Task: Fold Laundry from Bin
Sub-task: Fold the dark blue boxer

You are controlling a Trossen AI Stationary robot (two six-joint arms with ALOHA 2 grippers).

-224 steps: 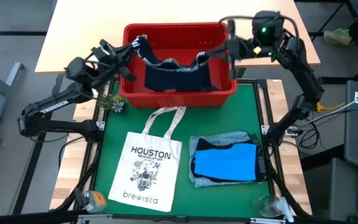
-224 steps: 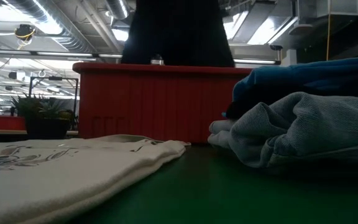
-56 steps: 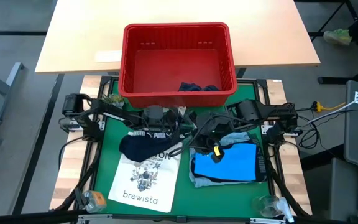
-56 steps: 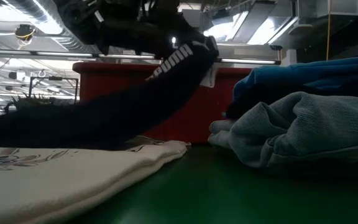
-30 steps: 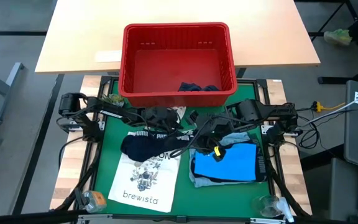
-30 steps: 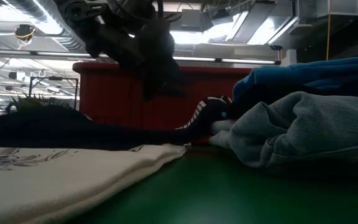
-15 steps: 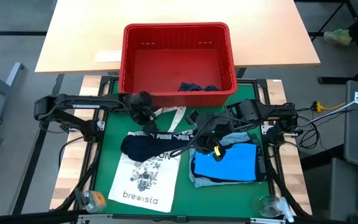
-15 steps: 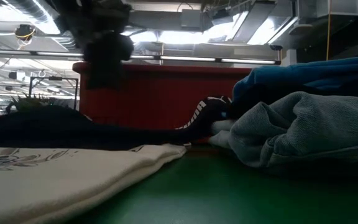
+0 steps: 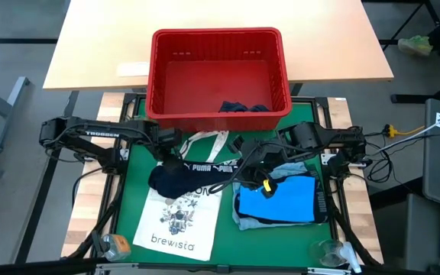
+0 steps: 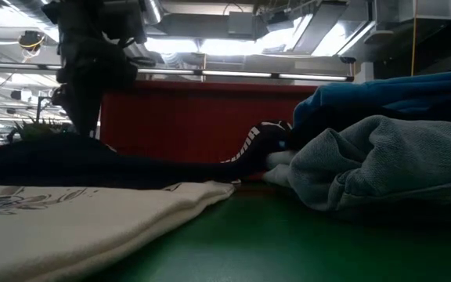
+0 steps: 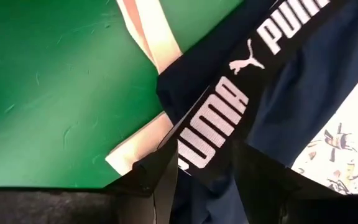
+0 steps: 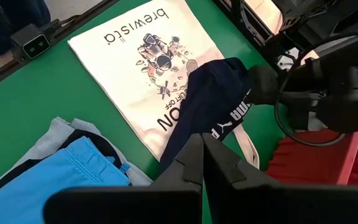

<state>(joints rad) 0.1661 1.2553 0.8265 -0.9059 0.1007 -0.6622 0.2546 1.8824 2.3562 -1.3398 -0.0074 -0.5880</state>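
Note:
A dark navy garment (image 9: pixel 176 179) with a white PUMA waistband (image 11: pixel 219 115) lies crumpled on the white tote bag (image 9: pixel 176 221), in front of the red bin (image 9: pixel 216 38). My left gripper (image 9: pixel 168 149) points down over the garment's far left part. It is open, and its fingers stand on either side of the waistband in the left wrist view (image 11: pixel 205 152). My right gripper (image 12: pixel 202 138) hangs shut above the garment's right end (image 9: pixel 239 162). Another dark piece (image 9: pixel 243 107) lies in the bin's near right corner.
A folded stack, bright blue (image 9: pixel 277 200) on light denim (image 10: pixel 382 164), lies on the green mat's right half. A small plant (image 9: pixel 134 121) stands by the bin's left near corner. A glass (image 9: pixel 328 252) and a round object (image 9: pixel 115 244) sit at the near corners.
My left gripper has gone from up by the red bin's left end down over the mat and has tipped over, so that it now points steeply down. The navy garment has gone from the red bin onto the tote bag.

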